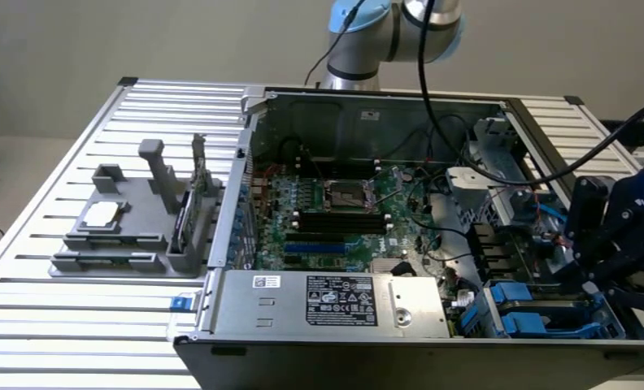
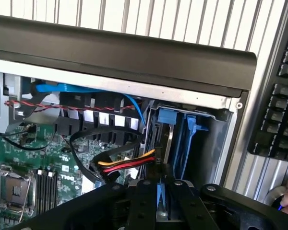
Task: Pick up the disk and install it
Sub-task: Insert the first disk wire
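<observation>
1. Disk (image 2: 166,146): edge-on in a blue-railed drive bay at one corner of the computer case (image 1: 409,366), that case lying open on the slatted desk (image 1: 62,325).
2. Hand (image 2: 162,195): at the same corner of the case, black fingers clamped on the disk's near edge.
3. Yellow, red and black cable (image 2: 127,165): inside the case, just beside the disk.

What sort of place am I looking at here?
Most likely a robotics lab bench for computer assembly trials: an open grey metal computer case with a green motherboard sits on a slatted aluminium table, and a silver robot arm with blue joint caps rises behind it.
</observation>
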`<action>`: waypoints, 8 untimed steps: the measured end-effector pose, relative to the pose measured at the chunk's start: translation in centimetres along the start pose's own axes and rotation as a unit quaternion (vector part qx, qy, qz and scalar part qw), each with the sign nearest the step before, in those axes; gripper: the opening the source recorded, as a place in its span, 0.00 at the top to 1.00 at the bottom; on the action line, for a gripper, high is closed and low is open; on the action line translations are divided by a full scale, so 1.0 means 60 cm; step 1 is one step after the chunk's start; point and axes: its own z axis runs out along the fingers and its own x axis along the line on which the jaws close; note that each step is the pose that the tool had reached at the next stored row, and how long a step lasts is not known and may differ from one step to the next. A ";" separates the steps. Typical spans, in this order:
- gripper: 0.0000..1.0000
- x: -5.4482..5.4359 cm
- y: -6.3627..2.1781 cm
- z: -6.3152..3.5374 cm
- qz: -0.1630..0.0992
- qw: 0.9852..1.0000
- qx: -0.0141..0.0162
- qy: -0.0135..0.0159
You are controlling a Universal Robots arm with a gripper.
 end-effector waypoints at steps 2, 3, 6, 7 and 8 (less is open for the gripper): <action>0.84 0.001 0.002 0.000 0.002 1.000 0.001 -0.009; 0.84 0.003 0.002 0.000 0.003 1.000 0.002 -0.013; 0.84 0.011 0.004 0.001 0.004 1.000 0.002 -0.018; 0.84 0.016 0.005 0.001 0.004 1.000 0.003 -0.020; 0.84 0.021 0.005 0.001 0.004 1.000 0.003 -0.021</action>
